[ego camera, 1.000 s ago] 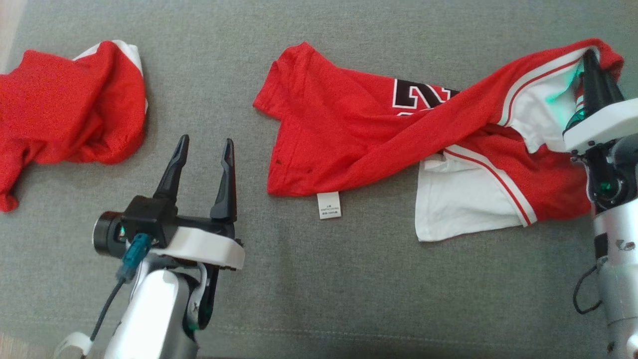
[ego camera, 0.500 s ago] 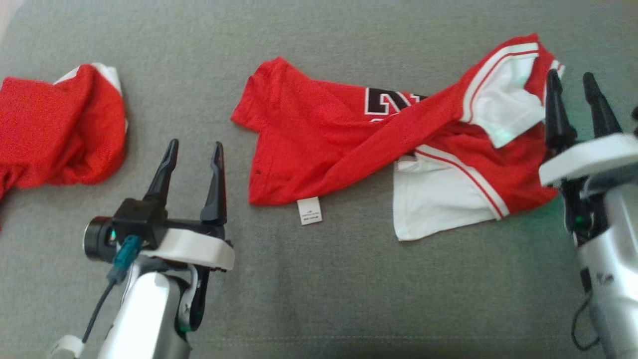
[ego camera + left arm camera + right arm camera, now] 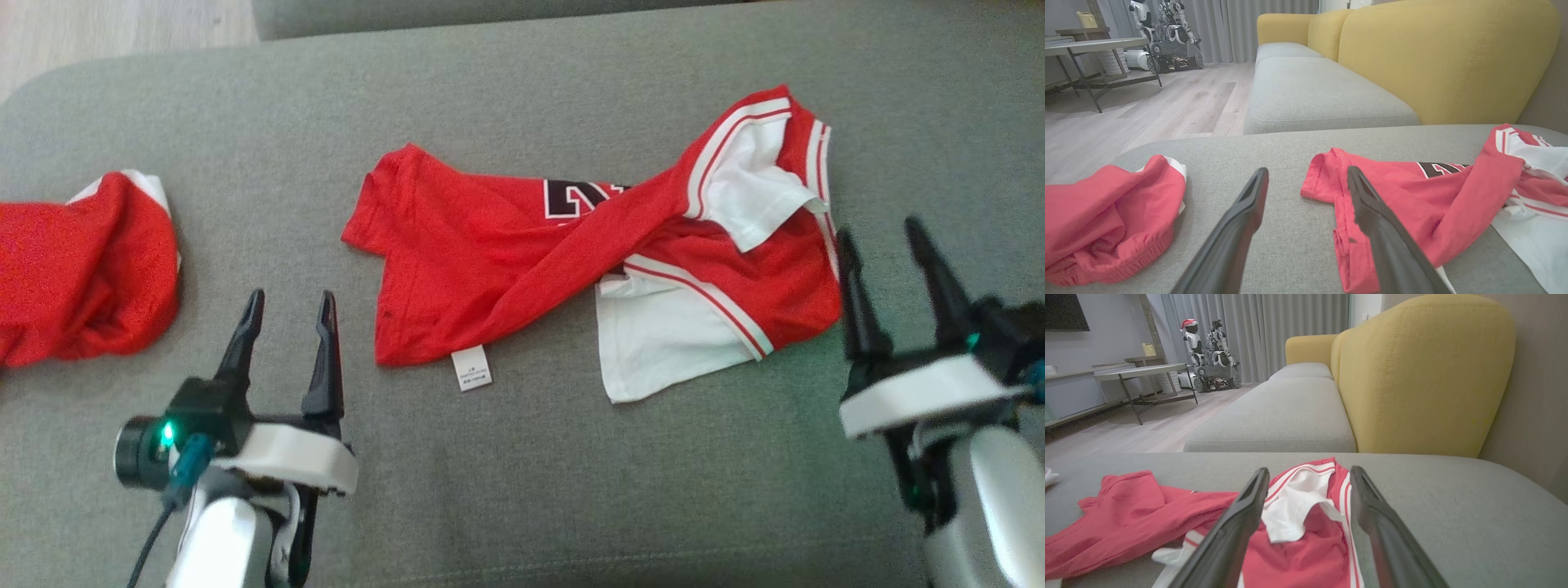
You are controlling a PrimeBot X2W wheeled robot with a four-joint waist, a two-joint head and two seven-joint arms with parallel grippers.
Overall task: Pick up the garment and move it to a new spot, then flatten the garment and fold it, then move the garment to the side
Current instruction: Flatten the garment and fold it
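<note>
The red and white mesh jersey [image 3: 588, 261] lies twisted on the grey fabric sofa seat [image 3: 522, 490], and nothing holds it. The left pincer [image 3: 291, 296] and the right pincer [image 3: 876, 230] stand open and empty, one near each end of it. Flattening, folding and moving aside seem not yet done. A second crumpled red garment [image 3: 82, 269] lies well apart at the left and does not block the work.

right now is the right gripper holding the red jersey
No, in the head view the right gripper stands open beside the red jersey, with bare grey cushion between its fingers.
</note>
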